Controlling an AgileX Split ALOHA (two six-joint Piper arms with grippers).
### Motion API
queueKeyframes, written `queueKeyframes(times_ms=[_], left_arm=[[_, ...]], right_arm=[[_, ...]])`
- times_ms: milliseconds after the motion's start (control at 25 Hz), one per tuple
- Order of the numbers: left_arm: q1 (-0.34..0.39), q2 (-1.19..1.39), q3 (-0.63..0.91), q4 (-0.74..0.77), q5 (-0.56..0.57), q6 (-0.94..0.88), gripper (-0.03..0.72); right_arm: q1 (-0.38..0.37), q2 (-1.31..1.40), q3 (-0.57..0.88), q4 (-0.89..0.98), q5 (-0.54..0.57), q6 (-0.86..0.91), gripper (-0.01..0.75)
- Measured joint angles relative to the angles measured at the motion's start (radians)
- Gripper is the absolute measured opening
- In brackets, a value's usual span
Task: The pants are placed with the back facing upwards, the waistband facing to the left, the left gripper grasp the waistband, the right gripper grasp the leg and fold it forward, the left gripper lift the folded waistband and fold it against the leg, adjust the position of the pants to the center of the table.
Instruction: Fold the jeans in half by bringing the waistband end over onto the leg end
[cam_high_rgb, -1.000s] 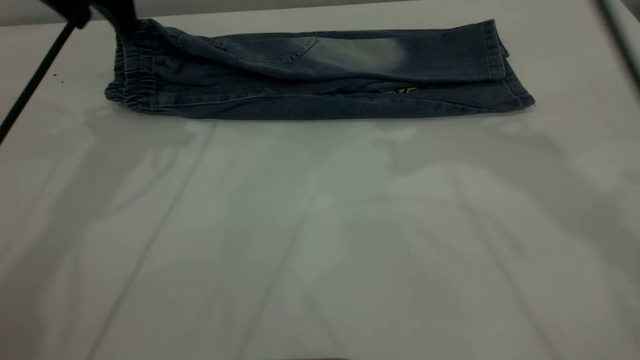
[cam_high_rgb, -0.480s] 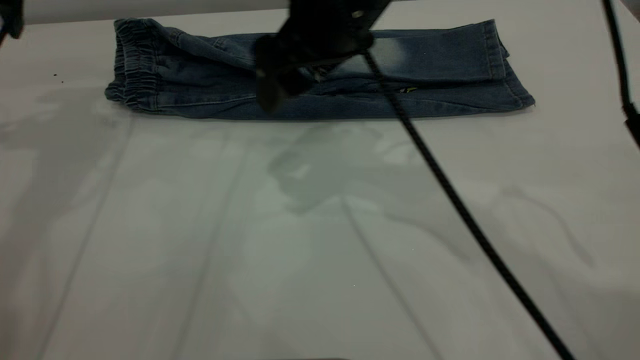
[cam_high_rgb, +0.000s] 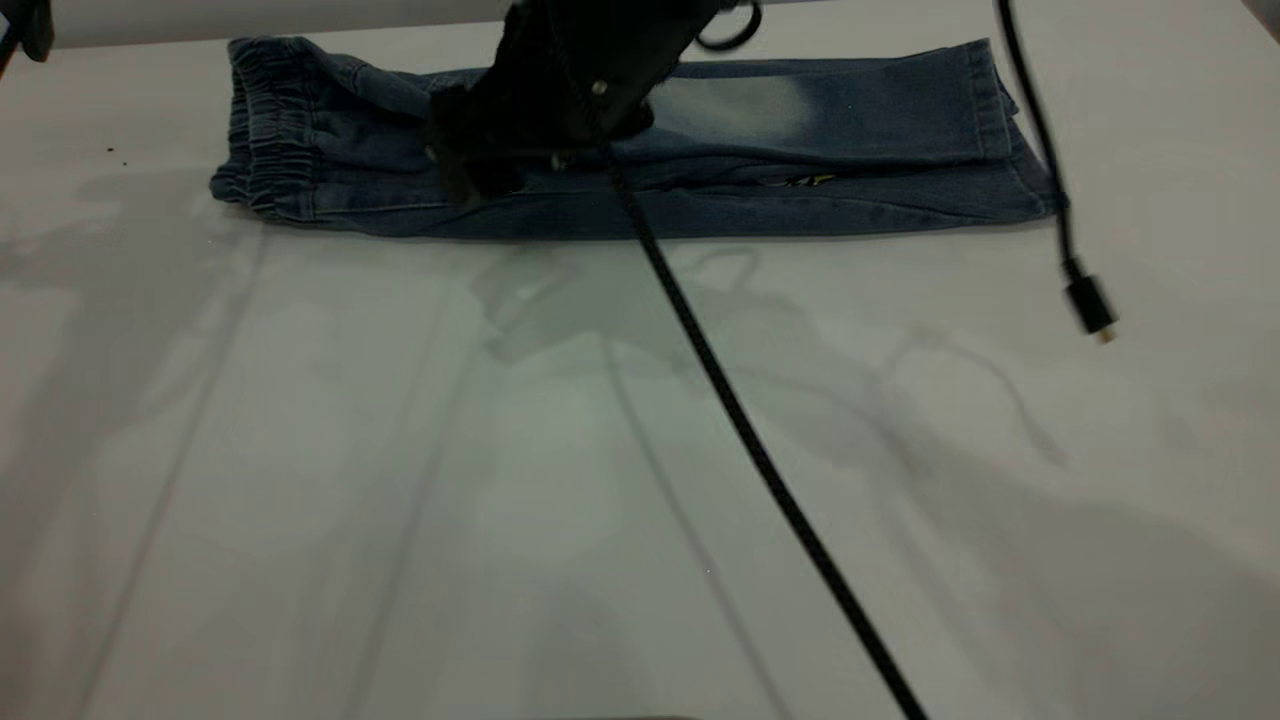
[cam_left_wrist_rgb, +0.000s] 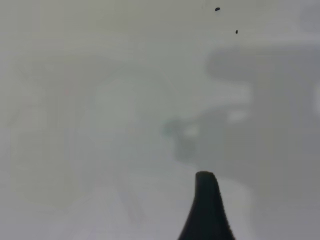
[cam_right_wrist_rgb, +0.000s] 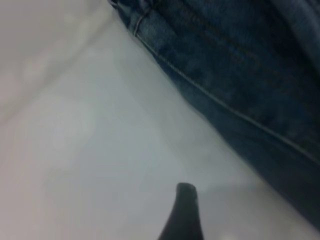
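The pants (cam_high_rgb: 640, 200) lie folded lengthwise at the far side of the table (cam_high_rgb: 600, 480), with the waistband (cam_high_rgb: 265, 140) to the left. The plain leg (cam_high_rgb: 800, 105) with its faded patch lies on top, and a sliver of print (cam_high_rgb: 800, 182) shows beneath it. My right gripper (cam_high_rgb: 470, 175) hovers open over the pants just right of the waistband, holding nothing. In the right wrist view one fingertip (cam_right_wrist_rgb: 186, 192) shows over bare table beside the denim edge (cam_right_wrist_rgb: 240, 110). My left gripper (cam_high_rgb: 25, 35) sits at the far left corner, away from the pants. Its fingertip (cam_left_wrist_rgb: 205, 182) is over bare table.
A black braided cable (cam_high_rgb: 720, 400) trails from the right arm across the table toward the near right. A thinner cable with a loose plug (cam_high_rgb: 1090, 305) dangles past the leg hems at the right. Wide white tabletop lies in front of the pants.
The left gripper let go of the waistband and drew back to the far left corner. The right gripper came in over the pants and shifted left toward the waistband. The plug cable swung in.
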Motion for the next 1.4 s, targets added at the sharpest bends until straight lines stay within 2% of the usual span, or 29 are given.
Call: queueKeyframes(times_ms=[400, 600, 760, 840, 920, 1000, 1080, 1200, 1280, 1400], left_arm=[[0.0, 0.0, 0.0, 0.0, -0.004, 0.0, 0.497], [0.0, 0.0, 0.0, 0.0, -0.008, 0.0, 0.497], [0.0, 0.0, 0.0, 0.0, -0.008, 0.0, 0.497], [0.0, 0.0, 0.0, -0.001, -0.008, 0.0, 0.497], [0.0, 0.0, 0.0, -0.001, -0.008, 0.0, 0.498], [0.0, 0.0, 0.0, -0.001, -0.008, 0.0, 0.498], [0.0, 0.0, 0.0, -0.001, -0.008, 0.0, 0.498], [0.0, 0.001, 0.0, -0.013, -0.008, -0.002, 0.498], [0.0, 0.008, 0.0, -0.032, -0.01, -0.002, 0.498], [0.0, 0.043, 0.0, -0.045, -0.018, -0.003, 0.498]], right_arm=[[0.0, 0.104, -0.118, 0.096, 0.011, -0.001, 0.519], [0.0, 0.156, -0.158, 0.119, -0.024, -0.001, 0.519], [-0.005, 0.183, -0.196, 0.122, -0.118, -0.014, 0.519], [-0.021, 0.195, -0.219, 0.124, -0.211, -0.043, 0.519], [-0.053, 0.202, -0.24, 0.141, -0.301, -0.068, 0.517], [-0.106, 0.2, -0.263, 0.18, -0.321, -0.076, 0.512], [-0.162, 0.184, -0.287, 0.236, -0.238, -0.077, 0.504], [-0.228, 0.157, -0.321, 0.251, 0.034, -0.077, 0.486], [-0.241, 0.149, -0.339, 0.241, 0.234, -0.076, 0.476], [-0.236, 0.148, -0.345, 0.217, 0.408, -0.069, 0.473]])
